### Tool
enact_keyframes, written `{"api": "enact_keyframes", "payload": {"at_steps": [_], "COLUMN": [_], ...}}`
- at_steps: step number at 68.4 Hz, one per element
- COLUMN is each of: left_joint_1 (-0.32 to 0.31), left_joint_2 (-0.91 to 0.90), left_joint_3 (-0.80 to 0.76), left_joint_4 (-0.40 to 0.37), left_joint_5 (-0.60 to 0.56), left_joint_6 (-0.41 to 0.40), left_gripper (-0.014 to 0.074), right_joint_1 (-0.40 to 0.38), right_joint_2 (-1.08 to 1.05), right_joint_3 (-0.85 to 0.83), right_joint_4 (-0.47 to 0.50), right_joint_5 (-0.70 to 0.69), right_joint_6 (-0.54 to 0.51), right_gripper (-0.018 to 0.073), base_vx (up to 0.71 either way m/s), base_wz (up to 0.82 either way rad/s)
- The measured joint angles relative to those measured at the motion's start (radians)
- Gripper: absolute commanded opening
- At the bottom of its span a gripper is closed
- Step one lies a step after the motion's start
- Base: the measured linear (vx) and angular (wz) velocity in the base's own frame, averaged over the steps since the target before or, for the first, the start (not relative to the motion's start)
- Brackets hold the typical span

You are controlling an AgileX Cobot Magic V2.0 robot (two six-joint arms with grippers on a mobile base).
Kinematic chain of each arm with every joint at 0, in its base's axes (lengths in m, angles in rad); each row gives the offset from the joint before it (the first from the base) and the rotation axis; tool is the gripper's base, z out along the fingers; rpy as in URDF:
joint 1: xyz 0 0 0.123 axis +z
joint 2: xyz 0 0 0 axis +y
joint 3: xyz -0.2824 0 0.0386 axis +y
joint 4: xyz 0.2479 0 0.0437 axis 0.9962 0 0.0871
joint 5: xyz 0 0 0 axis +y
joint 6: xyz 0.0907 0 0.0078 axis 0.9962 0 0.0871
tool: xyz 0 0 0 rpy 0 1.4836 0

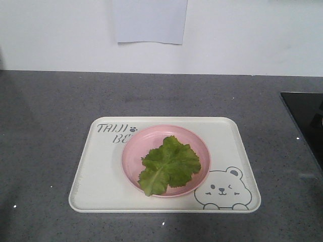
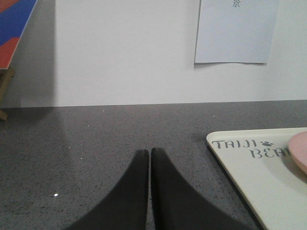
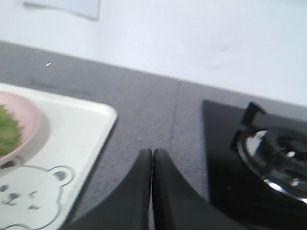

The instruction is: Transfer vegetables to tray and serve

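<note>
A bright green lettuce leaf (image 1: pixel 169 165) lies on a round pink plate (image 1: pixel 132 154). The plate stands in the middle of the cream-white tray (image 1: pixel 96 181) with "TAIJI BEAR" lettering and a bear drawing. In the left wrist view my left gripper (image 2: pixel 149 152) is shut and empty over the grey counter, left of the tray's corner (image 2: pixel 249 177). In the right wrist view my right gripper (image 3: pixel 152 152) is shut and empty over the counter, right of the tray (image 3: pixel 76 139), with the leaf's edge (image 3: pixel 7 132) at far left. Neither gripper shows in the front view.
A black gas hob (image 3: pixel 254 158) with a burner sits on the counter's right side, also seen in the front view (image 1: pixel 305 116). A white wall with a paper sheet (image 1: pixel 150 21) stands behind. A colourful board (image 2: pixel 14 28) leans at far left.
</note>
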Motion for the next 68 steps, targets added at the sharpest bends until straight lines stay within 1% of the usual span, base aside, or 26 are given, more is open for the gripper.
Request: {"api": "enact_keyframes", "payload": {"at_steps": [8,21,29,68], "left_joint_1": [0.0,0.0,0.0,0.0], "left_joint_2": [0.0,0.0,0.0,0.0], "left_joint_3": [0.0,0.0,0.0,0.0], "left_joint_4": [0.0,0.0,0.0,0.0], "left_joint_5": [0.0,0.0,0.0,0.0], "left_joint_6": [0.0,0.0,0.0,0.0], "left_gripper": [-0.0006,-0.0006,-0.0006,-0.0006], "right_joint_1": [-0.003,-0.003,-0.003,-0.003], "right_joint_2": [-0.102,-0.213,-0.243,-0.249], "right_joint_3": [0.109,0.231,0.277,0.28], "right_joint_4": [-0.07,-0.086,-0.087,-0.069], "right_joint_5": [-0.069,-0.098,-0.118,-0.144], "right_joint_6": [0.07,0.146,0.178,0.182], "right_gripper": [-0.0006,-0.0006,-0.0006,-0.0006], "base_vx": [0.0,0.0,0.0,0.0], "base_wz": [0.0,0.0,0.0,0.0]}}
